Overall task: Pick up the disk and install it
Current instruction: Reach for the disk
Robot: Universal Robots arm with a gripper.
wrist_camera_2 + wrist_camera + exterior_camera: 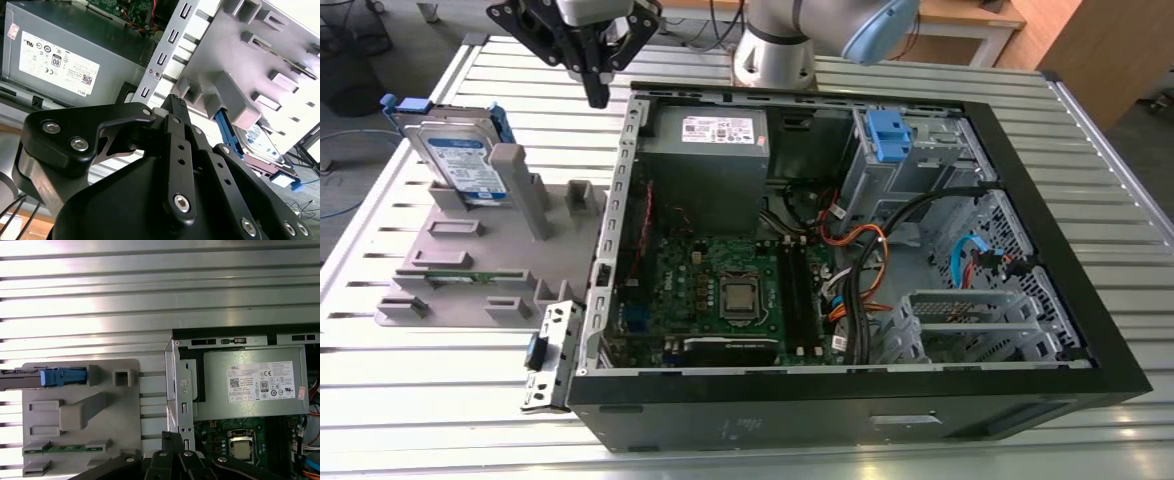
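Observation:
The disk (464, 165) stands on edge in a slot at the far end of a grey fixture plate (467, 250), at the exterior view's left; its white-and-blue label faces the camera and a blue carrier frame runs round its edges. In the first wrist view the disk (20, 380) shows edge-on with its blue frame. In the second wrist view the disk (261, 142) lies behind a grey post. My gripper (598, 97) hangs above the table between the fixture and the computer case's back corner, to the right of the disk and apart from it. It is shut and holds nothing.
An open computer case (1067, 300) lies on the slatted metal table (440, 400), with a grey power supply (707, 140), a motherboard (720, 290), cables and a drive cage with a blue latch (887, 135). The fixture carries several grey posts and a memory stick (460, 277).

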